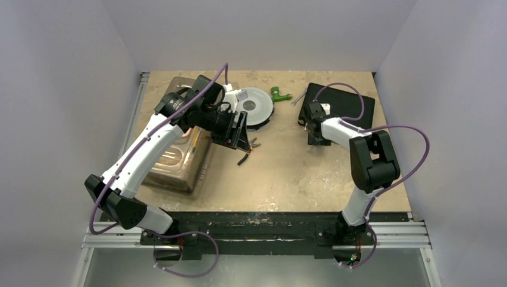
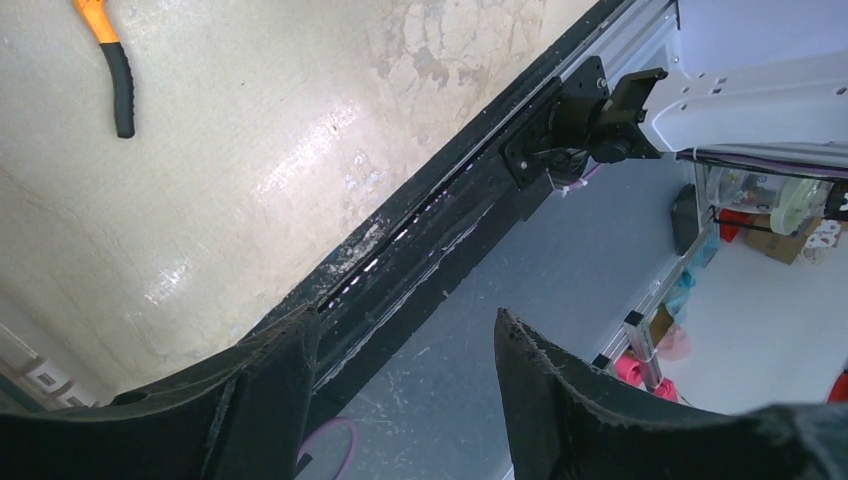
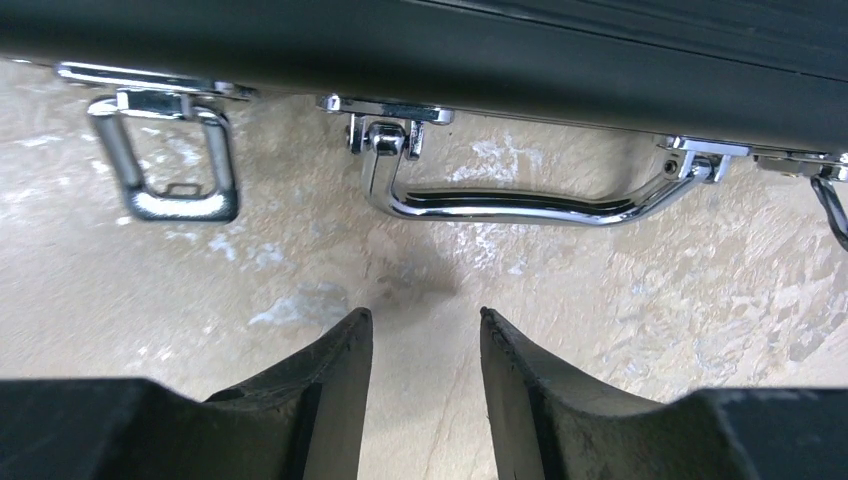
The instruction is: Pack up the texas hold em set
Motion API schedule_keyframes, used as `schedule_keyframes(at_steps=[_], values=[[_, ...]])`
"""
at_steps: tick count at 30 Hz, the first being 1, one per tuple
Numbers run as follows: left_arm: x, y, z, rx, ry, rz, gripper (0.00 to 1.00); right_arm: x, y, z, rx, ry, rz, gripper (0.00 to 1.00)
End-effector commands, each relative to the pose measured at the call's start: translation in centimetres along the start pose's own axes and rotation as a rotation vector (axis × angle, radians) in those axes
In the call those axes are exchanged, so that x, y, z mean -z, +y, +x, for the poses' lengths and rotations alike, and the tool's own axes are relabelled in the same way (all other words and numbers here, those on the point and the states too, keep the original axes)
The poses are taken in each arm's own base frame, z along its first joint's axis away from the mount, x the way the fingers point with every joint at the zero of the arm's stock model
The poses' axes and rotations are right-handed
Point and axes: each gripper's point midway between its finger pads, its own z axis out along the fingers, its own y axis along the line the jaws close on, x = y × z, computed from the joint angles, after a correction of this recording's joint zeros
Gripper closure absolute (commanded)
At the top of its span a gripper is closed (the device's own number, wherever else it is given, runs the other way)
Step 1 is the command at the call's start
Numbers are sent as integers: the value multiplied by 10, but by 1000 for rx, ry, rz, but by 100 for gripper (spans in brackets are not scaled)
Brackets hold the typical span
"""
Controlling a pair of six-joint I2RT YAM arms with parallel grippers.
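Top external view: the black briefcase point(image 1: 347, 101) lies flat with its lid down at the far right of the tabletop point(image 1: 281, 179), and no chips, cards or buttons show loose anywhere, so I judge the filling and closing done. The right end effector point(image 1: 312, 128) sits low at the case's near left edge. The left end effector point(image 1: 240, 133) hangs well apart from the case, between a clear plastic bin point(image 1: 179, 161) and a grey disc spool point(image 1: 260, 107). Left wrist view: its fingers point(image 2: 560, 390) are spread with nothing between them, above the tabletop's near edge; an orange-handled tool point(image 2: 115, 70) lies farther off. Right wrist view: this end effector is also released and empty, its fingers point(image 3: 330, 380) a little apart and pointed at the case's front wall, just short of the chrome handle point(image 3: 500, 208). To the left of the handle a latch loop point(image 3: 165, 160) droops onto the tabletop, which reads to me as unfastened; a second latch at the right edge is mostly cut off. What is left, by my reading, is snapping the latches shut.
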Motion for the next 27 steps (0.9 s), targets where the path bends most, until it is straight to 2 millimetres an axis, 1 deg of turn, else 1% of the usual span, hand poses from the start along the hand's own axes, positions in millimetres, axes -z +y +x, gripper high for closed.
schedule_keyframes(at_steps=[1, 3, 4, 5, 6, 8, 9, 11, 12, 14, 19, 23, 25, 27], values=[[4, -3, 2, -53, -15, 4, 38, 48, 20, -49, -97, -137, -199, 58], [5, -1, 3, -55, -15, -4, 38, 63, 40, -64, -93, -176, -326, 57], [5, -1, 3, -56, -16, -5, 38, 67, 45, -71, -98, -193, -351, 55], [6, -1, 3, -59, -18, -6, 38, 66, 46, -77, -107, -199, -345, 47], [6, 0, 3, -62, -18, -8, 38, 63, 44, -81, -112, -195, -317, 43], [7, 1, 3, -68, -21, -15, 38, 53, 37, -91, -127, -168, -222, 42], [8, 1, 4, -71, -23, -18, 38, 49, 34, -89, -130, -151, -187, 42], [9, 2, 6, -73, -22, -22, 38, 42, 37, -91, -122, -139, -166, 38], [9, 2, 6, -75, -23, -22, 38, 41, 39, -92, -118, -143, -160, 33], [9, 3, 7, -76, -20, -26, 37, 39, 41, -91, -101, -152, -136, 29], [8, 3, 6, -75, -19, -23, 38, 29, 35, -87, -100, -146, -34, 30], [8, 2, 5, -75, -18, -18, 37, 19, 29, -80, -145, -136, 33, 38], [8, 1, 5, -75, -17, -17, 37, 14, 30, -76, -161, -125, 42, 40], [8, 1, 5, -74, -17, -18, 37, 10, 26, -72, -163, -119, 77, 40]])
